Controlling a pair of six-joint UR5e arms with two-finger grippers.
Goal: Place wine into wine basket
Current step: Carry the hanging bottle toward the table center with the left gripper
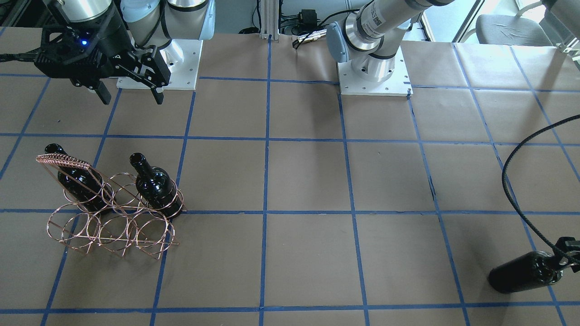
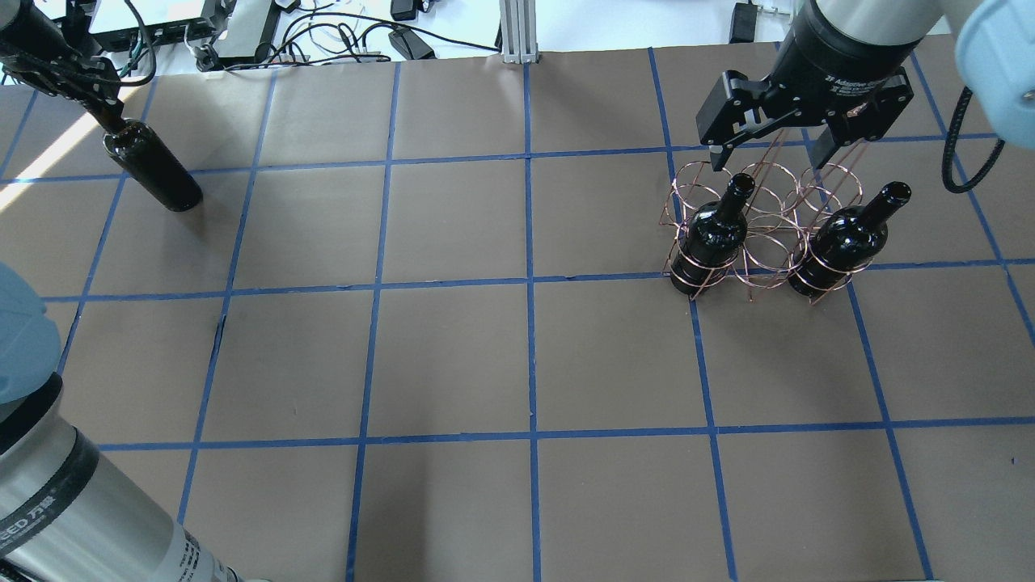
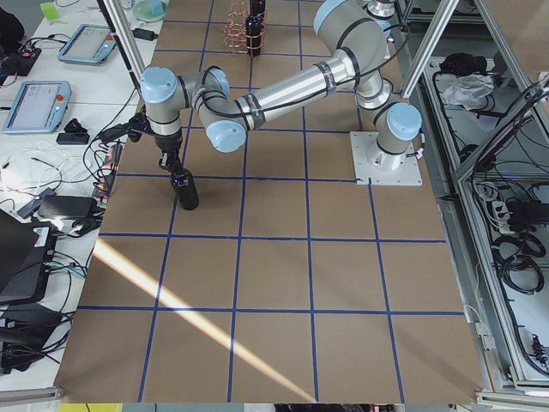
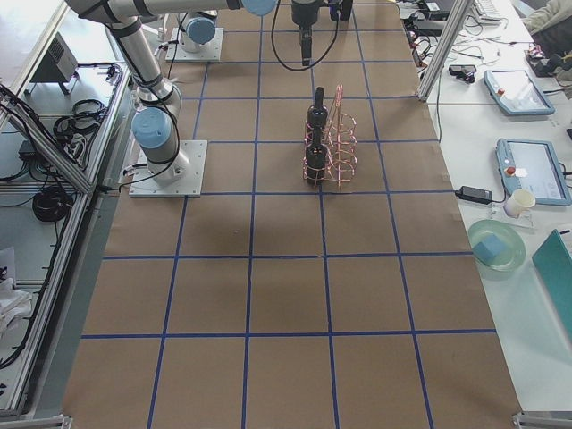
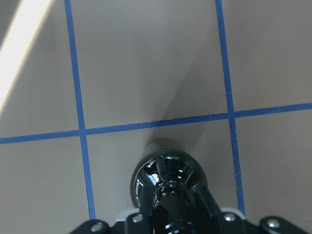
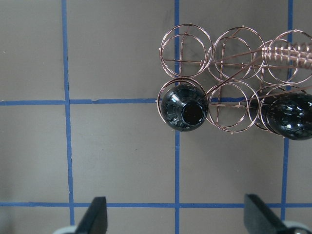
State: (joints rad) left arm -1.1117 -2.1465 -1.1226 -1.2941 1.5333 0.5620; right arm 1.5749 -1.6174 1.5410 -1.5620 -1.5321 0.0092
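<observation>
My left gripper is shut on the neck of a near-black wine bottle, held upright at the table's far left corner. It also shows in the front view, and in the left wrist view the neck sits between the fingers. I cannot tell whether its base touches the table. The copper wire wine basket stands on the right side and holds two more dark bottles in its near row's end rings. My right gripper is open and empty above the basket.
The brown paper table has a blue tape grid. The basket's braided handle rises over its middle. The arm bases stand at the robot's side. Cables and devices lie beyond the far edge.
</observation>
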